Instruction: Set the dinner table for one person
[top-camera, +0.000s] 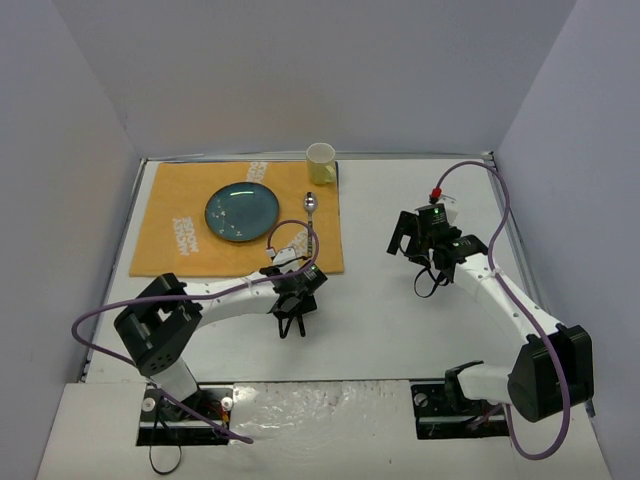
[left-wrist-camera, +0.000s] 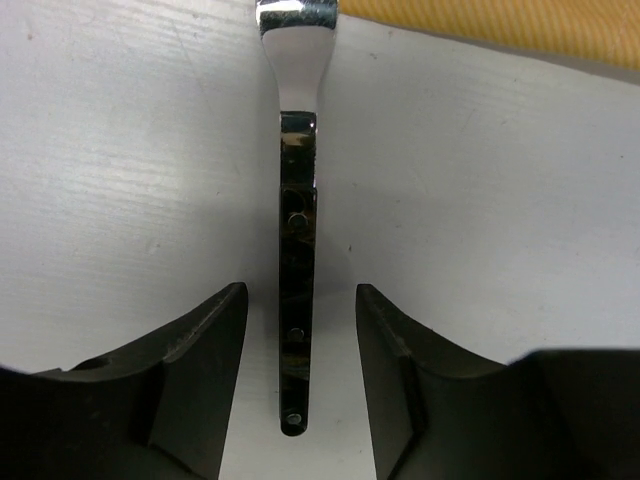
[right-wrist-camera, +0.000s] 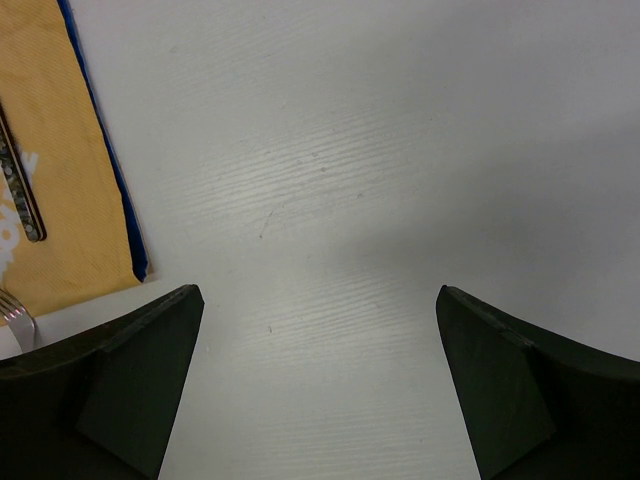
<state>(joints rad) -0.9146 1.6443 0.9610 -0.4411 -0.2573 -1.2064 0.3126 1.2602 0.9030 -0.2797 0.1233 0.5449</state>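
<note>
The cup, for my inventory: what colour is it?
The cup is pale yellow, best seen in the top external view.

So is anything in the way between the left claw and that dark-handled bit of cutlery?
Nothing visible is. The dark handle lies flat on the bare white table, right between the two fingers of the left gripper, with open space on each side. Neither finger touches it yet.

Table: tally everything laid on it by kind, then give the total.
Mat: 1
Plate: 1
Mug: 1
Spoon: 1
Fork: 1
Total: 5
</note>
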